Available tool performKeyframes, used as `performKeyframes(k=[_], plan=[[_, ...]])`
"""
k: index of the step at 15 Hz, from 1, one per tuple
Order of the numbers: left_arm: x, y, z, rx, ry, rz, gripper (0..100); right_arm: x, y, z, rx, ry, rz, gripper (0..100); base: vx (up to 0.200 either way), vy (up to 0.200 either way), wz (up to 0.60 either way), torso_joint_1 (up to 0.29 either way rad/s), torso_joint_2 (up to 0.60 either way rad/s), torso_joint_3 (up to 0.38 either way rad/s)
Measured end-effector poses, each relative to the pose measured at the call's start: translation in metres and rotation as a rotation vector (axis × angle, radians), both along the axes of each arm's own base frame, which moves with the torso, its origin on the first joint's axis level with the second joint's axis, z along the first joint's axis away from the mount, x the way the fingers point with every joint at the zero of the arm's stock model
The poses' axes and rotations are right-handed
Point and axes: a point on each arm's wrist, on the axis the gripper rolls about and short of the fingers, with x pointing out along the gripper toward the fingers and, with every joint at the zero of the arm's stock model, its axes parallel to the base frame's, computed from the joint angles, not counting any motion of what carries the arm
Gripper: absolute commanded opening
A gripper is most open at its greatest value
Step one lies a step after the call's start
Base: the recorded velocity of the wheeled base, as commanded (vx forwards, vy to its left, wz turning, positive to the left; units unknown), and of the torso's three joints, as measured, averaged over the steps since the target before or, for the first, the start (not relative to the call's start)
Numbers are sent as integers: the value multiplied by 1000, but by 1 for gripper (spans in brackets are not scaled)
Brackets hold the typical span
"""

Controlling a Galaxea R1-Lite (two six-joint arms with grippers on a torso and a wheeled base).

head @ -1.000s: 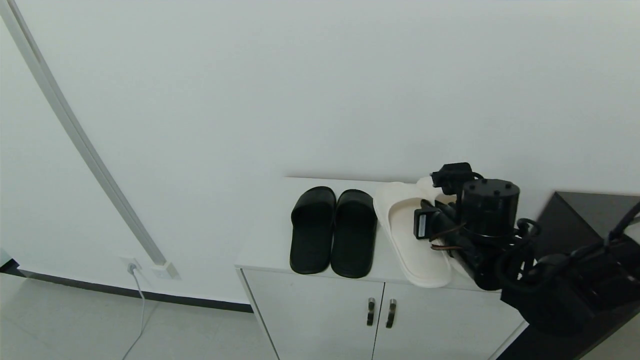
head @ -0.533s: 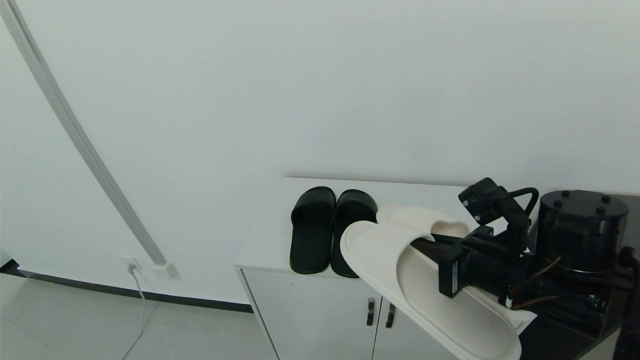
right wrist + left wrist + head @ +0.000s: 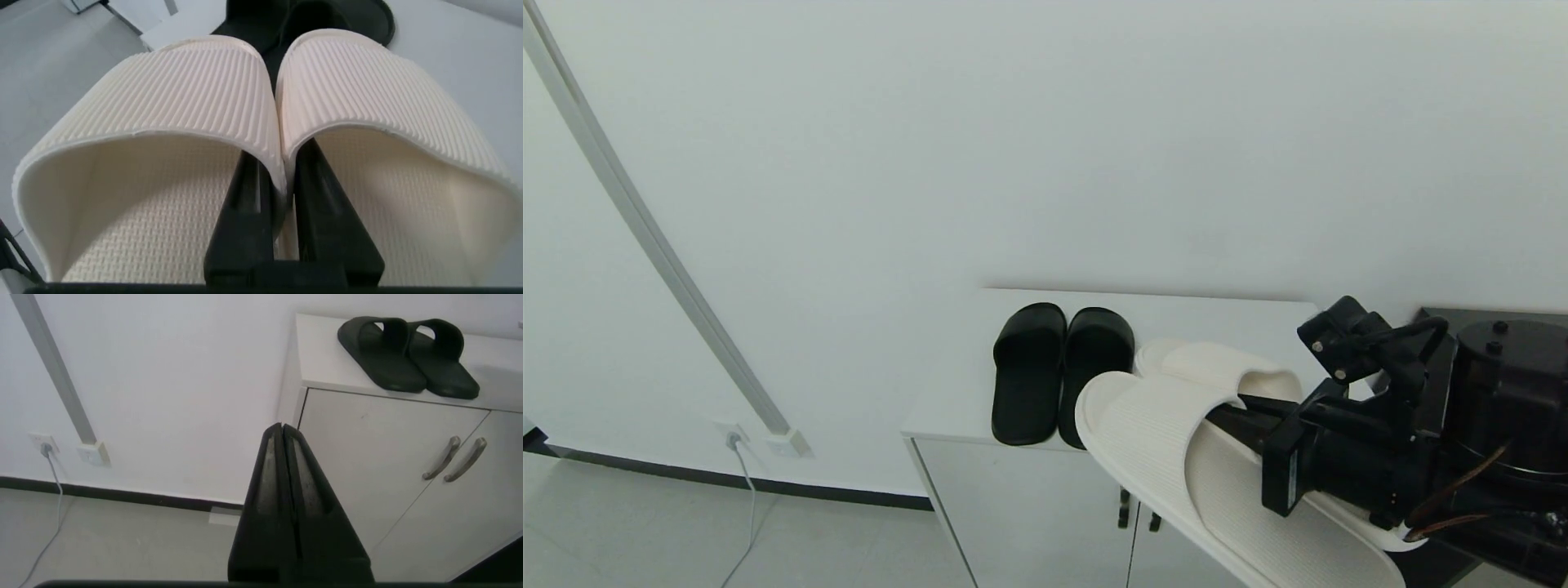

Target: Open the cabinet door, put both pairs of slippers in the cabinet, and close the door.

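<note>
Slipper pair (image 3: 1058,384) lies atop cabinet (image 3: 947,408) (front edge).

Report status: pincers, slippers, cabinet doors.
Right pincer shut on white slippers, held up in front of the cabinet. Left pincer shut, empty. Black slippers on cabinet top. Cabinet doors closed, in the way.

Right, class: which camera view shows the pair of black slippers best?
The left wrist view: both black slippers lie whole and unblocked on the cabinet top. In the head view the held white slippers cover one's near end. The right wrist view has a dark sliver of them beyond the white slippers.
</note>
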Motion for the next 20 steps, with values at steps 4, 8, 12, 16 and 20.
performKeyframes(k=[4,8,12,16,20], plan=[[0,0,0,0,0,0,0,-2,0,-1,-2,3,5,0,-150,0,0,-3,3,5],[0,0,0,0,-1,0,0,-3,0,-2,-5,6,11,0,0,0,0,0,0,0],[0,0,0,0,-1,0,0,-4,-1,-5,-11,12,12,0,0,0,-300,-27,96,49],[0,0,0,0,1,0,0,-5,-1,-5,-14,14,14,0,0,0,0,-6,35,15],[0,0,0,0,1,0,0,-5,-1,-6,-13,15,16,0,-100,0,0,0,4,1]])
